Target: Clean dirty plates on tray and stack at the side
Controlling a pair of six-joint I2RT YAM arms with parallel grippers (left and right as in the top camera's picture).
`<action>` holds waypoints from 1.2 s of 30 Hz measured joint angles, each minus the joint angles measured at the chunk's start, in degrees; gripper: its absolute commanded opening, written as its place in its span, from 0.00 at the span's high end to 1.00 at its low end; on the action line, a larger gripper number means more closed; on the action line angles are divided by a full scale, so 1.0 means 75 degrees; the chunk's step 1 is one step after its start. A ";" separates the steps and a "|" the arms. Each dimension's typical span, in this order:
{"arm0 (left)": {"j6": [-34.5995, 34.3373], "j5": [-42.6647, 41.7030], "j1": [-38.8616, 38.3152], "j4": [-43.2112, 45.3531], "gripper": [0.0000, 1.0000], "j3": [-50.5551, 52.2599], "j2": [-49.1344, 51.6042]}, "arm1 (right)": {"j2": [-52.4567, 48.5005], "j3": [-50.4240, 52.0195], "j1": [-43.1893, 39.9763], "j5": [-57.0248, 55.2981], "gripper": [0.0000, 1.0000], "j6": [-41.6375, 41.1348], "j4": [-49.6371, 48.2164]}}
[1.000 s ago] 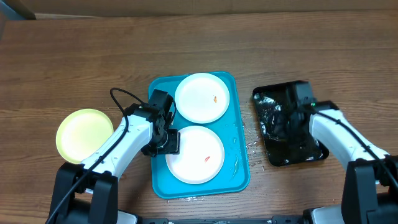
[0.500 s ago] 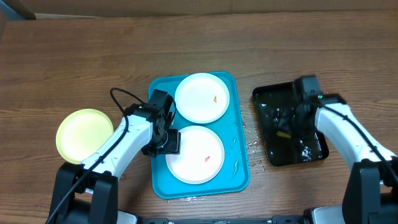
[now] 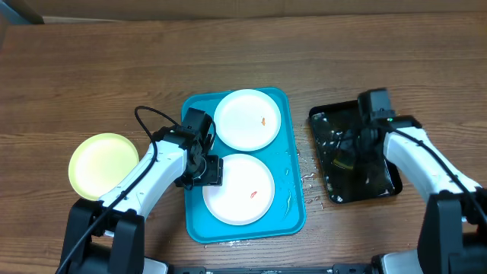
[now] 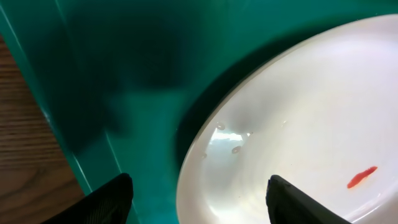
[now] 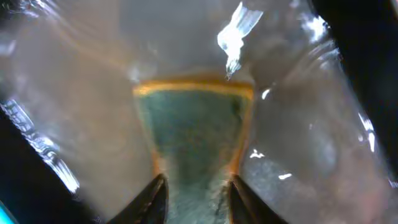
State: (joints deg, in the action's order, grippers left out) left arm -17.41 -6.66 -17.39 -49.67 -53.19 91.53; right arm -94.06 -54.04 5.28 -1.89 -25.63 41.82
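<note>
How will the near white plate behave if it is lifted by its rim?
The plate looks rigid and thin, so it is probably stiff and light. Droplets near its rim and the glossy surface suggest it may slip in the left tool.

Of my left claw [image 4: 199, 202] only two fingertips [image 4: 112, 199] show, at its wrist view's lower edge; the plate [image 4: 298, 118] between them runs off the right and lower edges. Overhead, that claw covers the plate's rim beneath it. Around my right claw [image 5: 198, 202] all is blur and glare: a green piece [image 5: 193, 130] sits between the fingers [image 5: 155, 196], its near end cut off; whether they pinch it I cannot tell. My right arm [image 3: 415, 156] hides part of the black tray [image 3: 323, 125] below.
</note>
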 measured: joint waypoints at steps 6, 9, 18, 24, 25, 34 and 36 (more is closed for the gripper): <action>0.0000 0.0178 0.0000 0.0108 0.29 0.0006 0.0000 | -0.0140 0.0105 0.0003 -0.0006 0.67 -0.0099 -0.0105; 0.0000 0.0213 0.0000 0.0213 0.29 0.0050 0.0000 | -0.0140 0.0163 0.0000 -0.0012 0.76 -0.0093 -0.0236; 0.0050 0.0300 0.0000 0.0589 0.77 0.0233 -0.0003 | -0.0137 0.0449 0.0000 0.0017 0.96 -0.0149 -0.0560; 0.0134 0.0318 -0.0003 0.0985 0.78 0.0609 -0.0003 | -0.0032 0.0175 0.0003 0.0009 0.96 -0.0102 0.0493; 0.0134 0.0318 -0.0003 0.1000 0.65 0.0702 -0.0003 | 0.0029 0.0102 0.0003 0.0006 0.96 -0.0085 0.0699; 0.0117 0.0143 -0.0020 0.1408 0.96 0.1081 -0.0239 | 0.1300 -0.0580 0.0000 0.0201 0.96 0.0117 0.1378; 0.0099 0.0017 -0.0020 0.1606 0.96 0.1113 -0.0239 | 0.1547 -0.0583 0.0000 0.0353 0.96 0.0216 0.1530</action>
State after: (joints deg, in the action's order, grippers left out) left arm -16.67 -6.52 -17.54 -37.63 -44.84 89.73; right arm -82.46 -58.41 5.28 0.75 -24.01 53.30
